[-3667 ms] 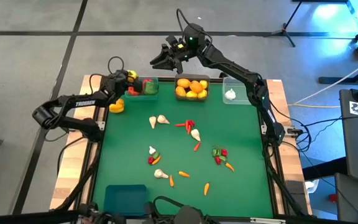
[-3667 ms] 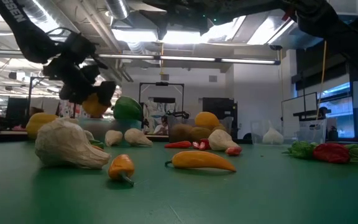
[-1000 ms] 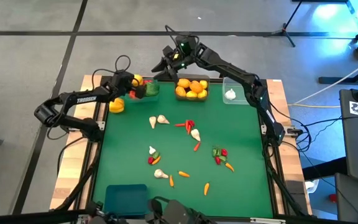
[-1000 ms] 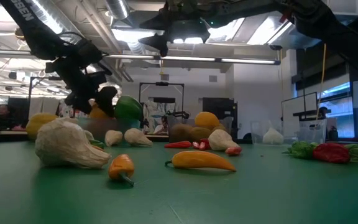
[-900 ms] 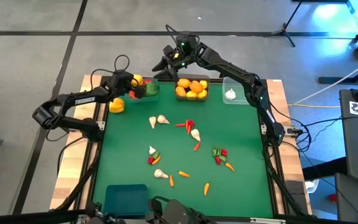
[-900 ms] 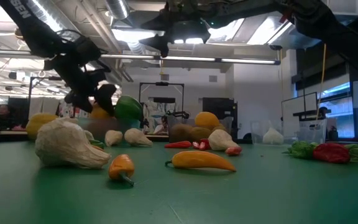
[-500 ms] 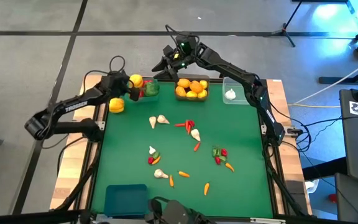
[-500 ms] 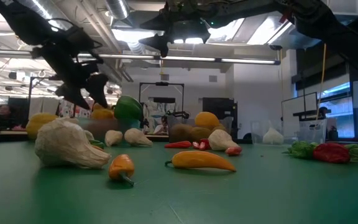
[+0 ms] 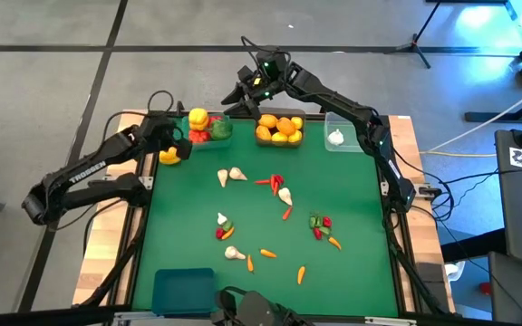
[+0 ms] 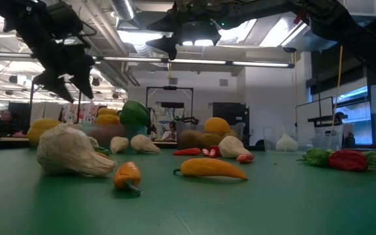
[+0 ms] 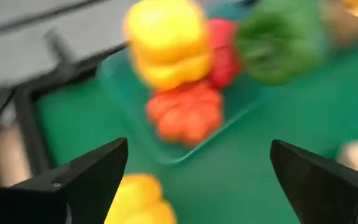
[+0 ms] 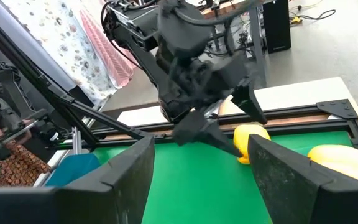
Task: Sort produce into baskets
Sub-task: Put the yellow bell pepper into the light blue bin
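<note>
Beside the teal basket [image 9: 208, 133] – one yellow pepper [image 9: 169, 155] under the left gripper [image 9: 172, 143].

teal bin [image 9: 208, 129] w/ peppers, grey bin [image 9: 279, 129] w/ oranges, clear bin [image 9: 341, 133] w/ garlic, blue bin [image 9: 182, 291] near edge

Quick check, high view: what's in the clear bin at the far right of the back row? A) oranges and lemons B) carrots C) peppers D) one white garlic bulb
D: the clear bin holds a single white garlic bulb; the citrus sits in the middle bin and the peppers in the teal bin.
</note>
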You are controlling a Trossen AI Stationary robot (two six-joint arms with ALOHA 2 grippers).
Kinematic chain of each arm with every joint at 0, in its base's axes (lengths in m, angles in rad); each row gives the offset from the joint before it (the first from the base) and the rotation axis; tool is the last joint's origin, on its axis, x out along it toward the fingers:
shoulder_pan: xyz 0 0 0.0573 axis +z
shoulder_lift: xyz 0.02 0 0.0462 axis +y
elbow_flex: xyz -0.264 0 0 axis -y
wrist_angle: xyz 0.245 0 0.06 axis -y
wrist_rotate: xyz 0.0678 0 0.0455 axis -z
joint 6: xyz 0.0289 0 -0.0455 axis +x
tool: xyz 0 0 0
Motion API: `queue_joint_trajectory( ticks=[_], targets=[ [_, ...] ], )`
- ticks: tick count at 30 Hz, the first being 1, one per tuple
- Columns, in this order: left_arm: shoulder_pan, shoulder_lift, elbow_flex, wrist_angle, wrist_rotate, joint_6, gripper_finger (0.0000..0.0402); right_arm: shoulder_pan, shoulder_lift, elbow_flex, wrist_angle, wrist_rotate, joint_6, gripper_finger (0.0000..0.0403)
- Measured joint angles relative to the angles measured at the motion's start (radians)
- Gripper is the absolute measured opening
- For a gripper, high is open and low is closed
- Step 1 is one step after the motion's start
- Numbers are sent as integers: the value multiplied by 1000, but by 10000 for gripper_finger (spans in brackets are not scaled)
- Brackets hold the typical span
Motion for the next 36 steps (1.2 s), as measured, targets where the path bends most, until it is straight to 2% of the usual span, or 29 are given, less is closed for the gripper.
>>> queue_joint_trajectory(
  ticks=[3,7,11,14,18,23,30,36],
  targets=[
    [0,4,-1,-51,-41,-147,390,0,0,0,-2,-1,1,255],
    [-1,17,-2,-118,-114,-556,390,0,0,0,-5,-2,1,255],
    [-16,17,0,-128,-217,-729,390,0,0,0,-6,-9,1,255],
    [-16,17,0,-136,-284,-720,390,0,0,0,-12,-9,1,255],
    [-14,32,0,-193,-365,-805,390,0,0,0,-30,-10,0,255],
    [-6,91,-1,-185,-367,-795,390,0,0,0,-54,-27,-26,255],
    [-8,205,-1,-191,-229,-770,390,0,0,0,-58,-52,-28,255],
    [-35,217,-1,-208,-106,-756,390,-1,0,0,-58,-70,-28,255]
  ],
)
